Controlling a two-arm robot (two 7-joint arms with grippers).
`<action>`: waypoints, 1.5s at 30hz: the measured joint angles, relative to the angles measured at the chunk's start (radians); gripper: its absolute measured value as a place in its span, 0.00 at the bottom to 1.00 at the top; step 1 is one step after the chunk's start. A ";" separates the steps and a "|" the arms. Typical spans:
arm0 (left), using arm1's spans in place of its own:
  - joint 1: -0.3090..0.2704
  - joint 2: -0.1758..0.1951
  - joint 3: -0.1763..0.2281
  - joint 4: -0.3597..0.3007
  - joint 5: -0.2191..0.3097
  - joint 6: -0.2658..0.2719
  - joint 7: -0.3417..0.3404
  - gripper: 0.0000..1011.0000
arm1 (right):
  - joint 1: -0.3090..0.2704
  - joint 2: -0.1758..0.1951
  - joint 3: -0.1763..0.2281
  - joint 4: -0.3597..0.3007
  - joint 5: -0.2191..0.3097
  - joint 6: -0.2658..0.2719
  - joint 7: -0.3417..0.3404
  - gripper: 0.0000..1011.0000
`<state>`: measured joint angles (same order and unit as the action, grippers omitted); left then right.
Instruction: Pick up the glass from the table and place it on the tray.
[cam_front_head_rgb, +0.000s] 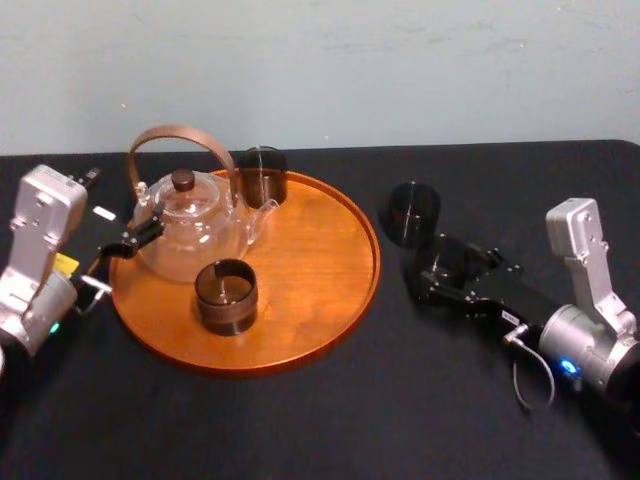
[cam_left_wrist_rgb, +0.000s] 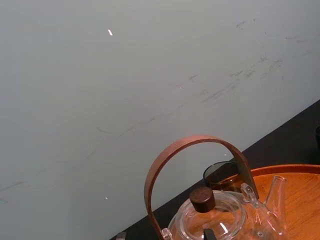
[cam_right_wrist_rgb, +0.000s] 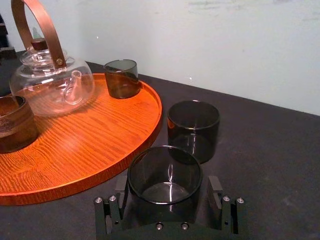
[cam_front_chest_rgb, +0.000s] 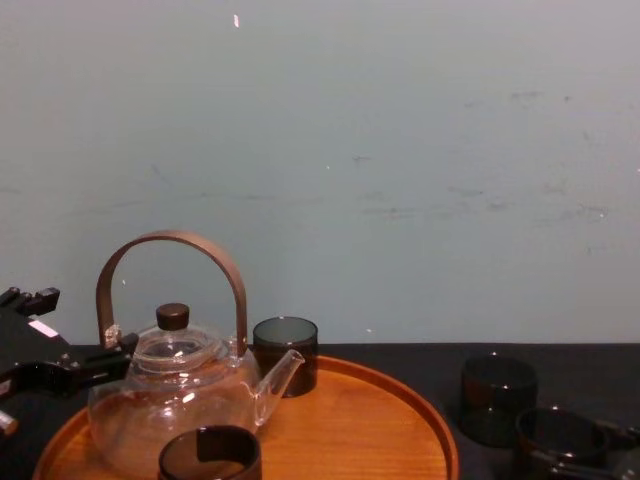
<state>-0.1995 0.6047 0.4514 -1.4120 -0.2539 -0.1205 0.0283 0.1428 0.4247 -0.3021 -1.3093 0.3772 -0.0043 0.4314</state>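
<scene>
Right wrist view shows right hand (cam_right_wrist_rgb: 168, 189) spread around glass (cam_right_wrist_rgb: 165, 176) beside tray (cam_right_wrist_rgb: 100, 131).

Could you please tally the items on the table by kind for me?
Dark glasses: 4, two on the tray, one on the table, one at the right gripper.
Glass teapot: 1, by the left gripper.
Wooden tray: 1.
Total: 6.

Dark glass (cam_right_wrist_rgb: 165, 175) upright on table (cam_right_wrist_rgb: 270, 150) beside tray (cam_right_wrist_rgb: 100, 135).
</scene>
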 joint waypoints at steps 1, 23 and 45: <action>0.000 0.000 0.000 0.000 0.000 0.000 0.000 0.99 | 0.004 -0.002 -0.001 0.006 0.000 0.001 0.003 0.99; 0.000 0.000 0.000 0.000 0.000 0.000 0.000 0.99 | 0.062 -0.023 -0.031 0.077 0.007 0.005 0.049 0.99; 0.000 0.000 0.000 0.000 0.000 0.000 0.000 0.99 | 0.059 -0.021 -0.028 0.073 0.008 0.005 0.047 0.90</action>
<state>-0.1995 0.6047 0.4514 -1.4120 -0.2539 -0.1205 0.0283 0.2019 0.4035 -0.3303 -1.2362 0.3852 0.0004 0.4784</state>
